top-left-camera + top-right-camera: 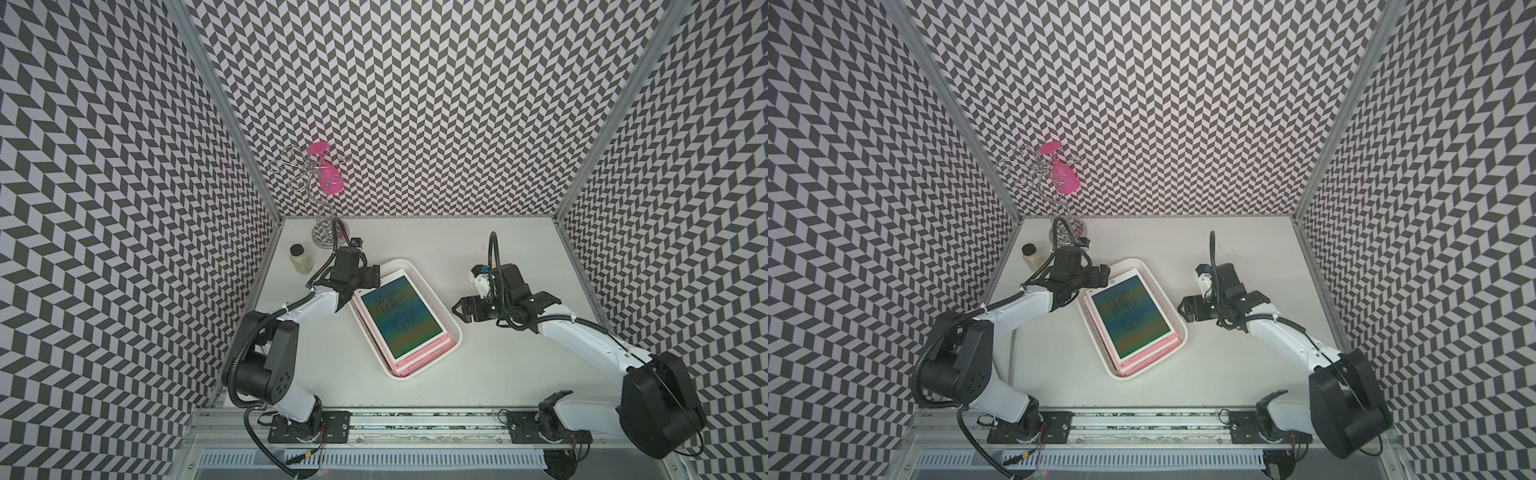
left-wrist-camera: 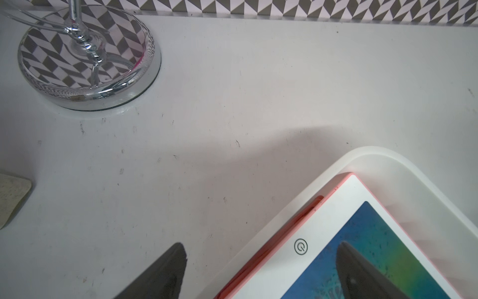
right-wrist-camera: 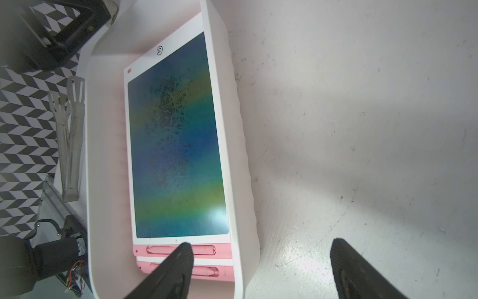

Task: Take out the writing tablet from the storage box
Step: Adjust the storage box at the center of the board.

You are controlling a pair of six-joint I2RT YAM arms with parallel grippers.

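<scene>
The storage box [image 1: 455,332] [image 1: 1182,330] is a shallow white tray lying at an angle mid-table. Inside it lies a stack of pink writing tablets, and the top writing tablet [image 1: 400,318] [image 1: 1130,321] [image 3: 176,134] shows a blue-green screen. My left gripper [image 1: 371,276] [image 2: 261,247] is open at the box's far left corner, one finger over the table and the other over the screen [image 2: 382,248]. My right gripper [image 1: 458,312] [image 3: 262,244] is open beside the box's right rim [image 3: 232,145]. One of its fingers is over the tablets' pink ends and the other over bare table.
A chrome wire stand [image 1: 326,237] [image 2: 88,59] with a pink glass [image 1: 329,174] hanging on it stands at the back left. A small jar [image 1: 301,259] sits beside it. Patterned walls close in three sides. White tabletop [image 1: 498,374] surrounds the box.
</scene>
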